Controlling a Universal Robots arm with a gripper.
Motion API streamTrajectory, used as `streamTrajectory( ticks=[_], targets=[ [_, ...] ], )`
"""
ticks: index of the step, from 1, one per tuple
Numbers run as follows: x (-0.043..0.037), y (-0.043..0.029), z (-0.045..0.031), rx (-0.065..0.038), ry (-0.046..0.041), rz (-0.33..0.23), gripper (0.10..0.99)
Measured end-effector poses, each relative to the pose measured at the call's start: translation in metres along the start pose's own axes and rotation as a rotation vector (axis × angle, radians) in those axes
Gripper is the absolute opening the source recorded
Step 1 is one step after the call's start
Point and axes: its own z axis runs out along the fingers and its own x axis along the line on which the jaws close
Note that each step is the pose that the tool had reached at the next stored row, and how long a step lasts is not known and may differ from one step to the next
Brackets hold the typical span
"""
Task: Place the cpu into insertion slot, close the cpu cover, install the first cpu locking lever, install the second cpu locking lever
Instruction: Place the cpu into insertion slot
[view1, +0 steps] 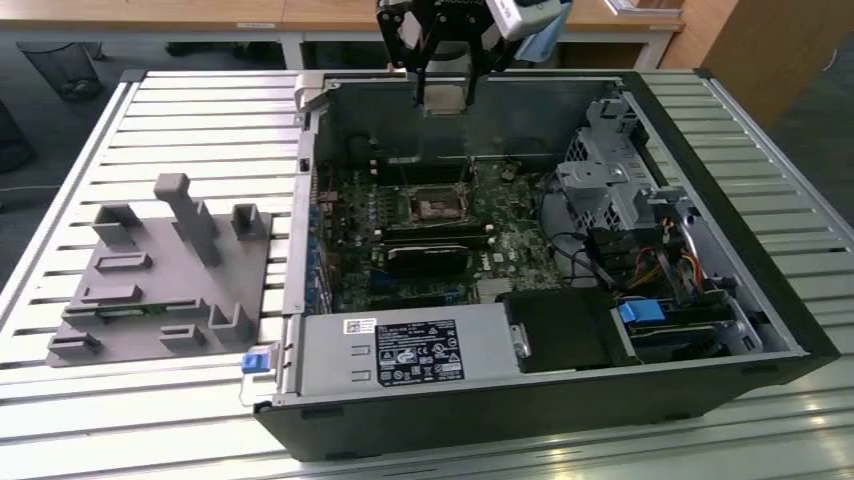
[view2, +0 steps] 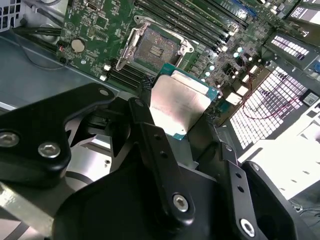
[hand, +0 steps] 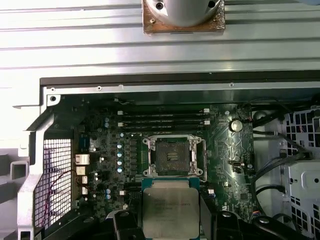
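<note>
Exterior view: upper part of gripper (view1: 445, 104) cut off by the top edge. Slatted table (view1: 200, 120) cut off at both sides and along the bottom. Near end of motherboard (view1: 427, 215) hidden under power supply (view1: 407, 350), one side hidden behind drive cage (view1: 607, 190). Socket (view1: 437, 207) too small for pins or levers to be told.

Second wrist view: near corner and lower edge of cpu (view2: 180, 102) hidden behind fingers (view2: 150, 130). Contact faces on the chip out of sight.

First wrist view: lower edge of cpu cut off by the frame. Markings on its face too faint to make out. Mounting flange (hand: 182, 12) cut off above.
</note>
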Motion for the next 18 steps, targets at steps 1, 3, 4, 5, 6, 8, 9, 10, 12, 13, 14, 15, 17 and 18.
streamTrajectory(
  ticks=[1, 3, 4, 5, 6, 8, 9, 10, 12, 13, 14, 15, 17, 18],
  targets=[
    [0.0000, 0.0000, 0.0000, 0.000, -0.0003, 0.003, 0.541],
    [0.0000, 0.0000, 0.0001, 0.000, -0.0008, 0.008, 0.541],
    [0.0000, 0.0000, 0.0001, 0.000, -0.0010, 0.010, 0.541],
    [0.0000, 0.0000, 0.0001, 0.000, -0.0011, 0.012, 0.541],
    [0.0000, 0.0000, 0.0001, 0.000, -0.0012, 0.014, 0.541],
    [0.0000, 0.0000, 0.0001, 0.000, -0.0015, 0.016, 0.541],
    [0.0000, 0.0000, 0.0001, 0.000, -0.0017, 0.018, 0.541],
    [0.0000, 0.0000, 0.0001, 0.000, -0.0018, 0.019, 0.541],
    [0.0000, 0.0000, 0.0001, 0.000, -0.0020, 0.022, 0.541],
    [0.0000, 0.0000, 0.0001, 0.000, -0.0021, 0.023, 0.541],
    [0.0000, 0.0000, 0.0001, -0.001, -0.0022, 0.025, 0.541],
    [0.0000, 0.0000, 0.0001, -0.001, -0.0024, 0.026, 0.541],
    [0.0000, 0.0000, 0.0001, -0.001, -0.0026, 0.028, 0.541],
    [0.0000, 0.0000, 0.0001, -0.001, -0.0027, 0.030, 0.541]
  ],
)
